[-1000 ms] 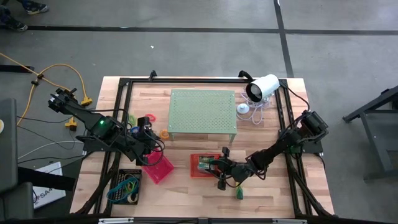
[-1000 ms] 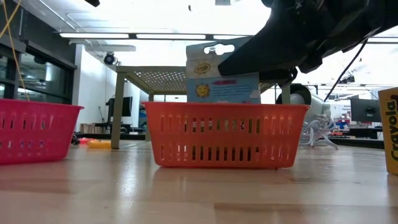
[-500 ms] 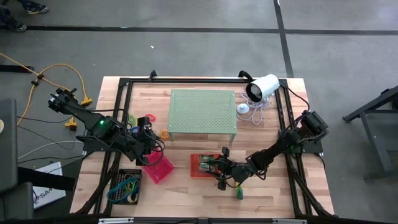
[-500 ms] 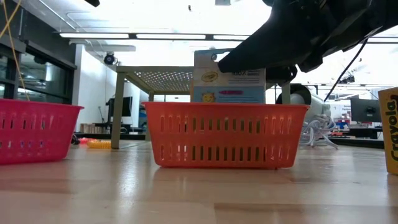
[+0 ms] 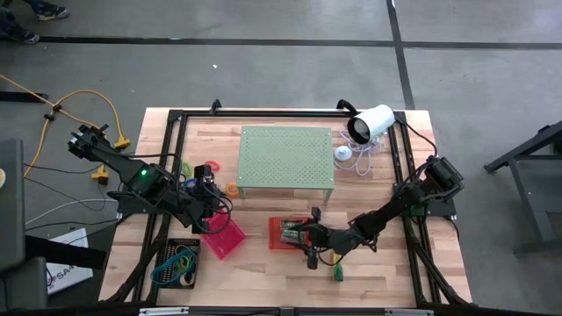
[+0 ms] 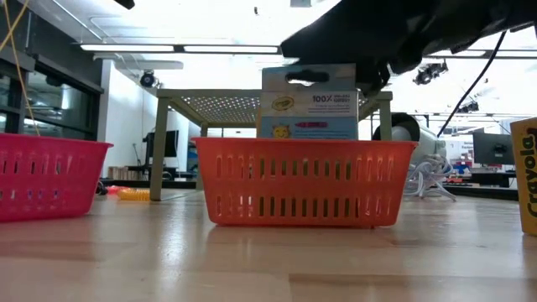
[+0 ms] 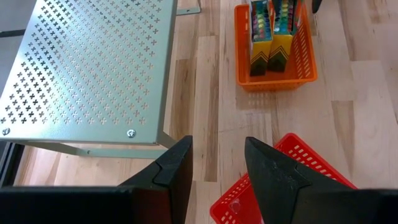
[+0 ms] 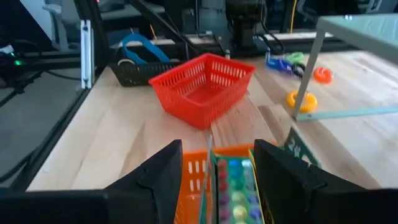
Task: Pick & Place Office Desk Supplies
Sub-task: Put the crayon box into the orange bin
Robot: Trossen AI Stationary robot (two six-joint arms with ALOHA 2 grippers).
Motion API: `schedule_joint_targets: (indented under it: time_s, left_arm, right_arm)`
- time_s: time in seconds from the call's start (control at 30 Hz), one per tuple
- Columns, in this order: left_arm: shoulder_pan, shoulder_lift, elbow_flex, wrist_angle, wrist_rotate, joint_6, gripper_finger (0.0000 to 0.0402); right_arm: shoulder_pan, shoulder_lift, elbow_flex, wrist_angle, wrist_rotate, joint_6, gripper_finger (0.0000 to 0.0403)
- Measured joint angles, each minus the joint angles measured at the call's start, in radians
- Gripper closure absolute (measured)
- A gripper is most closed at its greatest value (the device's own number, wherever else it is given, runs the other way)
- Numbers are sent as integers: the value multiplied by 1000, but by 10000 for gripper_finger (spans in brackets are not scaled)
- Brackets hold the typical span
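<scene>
An orange tray [image 5: 283,233] holds two upright marker packs [image 7: 260,37], whose tops stand above its rim [image 6: 309,102]. My right gripper [image 5: 309,239] hovers open at the tray's right end, its fingers [image 8: 161,174] on either side of a pack [image 8: 236,190] without touching it. My left gripper [image 7: 217,149] hangs open over bare table, between the green stand [image 5: 286,156] and the red tray [image 5: 224,235]. A black tray [image 5: 176,262] at the near left holds rubber-band loops. Another green pack [image 5: 337,274] stands on the table near the front edge.
An orange ring [image 5: 232,188] and a pink ring [image 5: 211,167] lie left of the green stand. A white camera [image 5: 369,125] with its cable sits at the far right. Bare wood lies in front of the orange tray [image 6: 306,180] and between the two coloured trays.
My right gripper has opened and let go of the marker pack, then tipped its fingers upward off the pack's top. The pack has sunk a little into the orange tray, straightened from a slight tilt and now stands upright there.
</scene>
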Motion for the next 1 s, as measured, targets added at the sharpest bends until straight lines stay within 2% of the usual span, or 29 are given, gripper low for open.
schedule_joint_targets:
  time_s: [0.27,0.43,0.67,0.8,1.0]
  left_arm:
    - [0,0,0,0,0,0,263]
    - [0,0,0,0,0,0,263]
    - [0,0,0,0,0,0,263]
    - [0,0,0,0,0,0,263]
    - [0,0,0,0,0,0,263]
  right_arm:
    - [1,0,0,72,-10,-48,217]
    - [5,0,0,81,-52,-48,220]
    - [36,-47,0,57,17,-61,223]
    - [74,-116,32,-54,116,-117,222]
    - [146,-167,231,-464,296,-75,227]
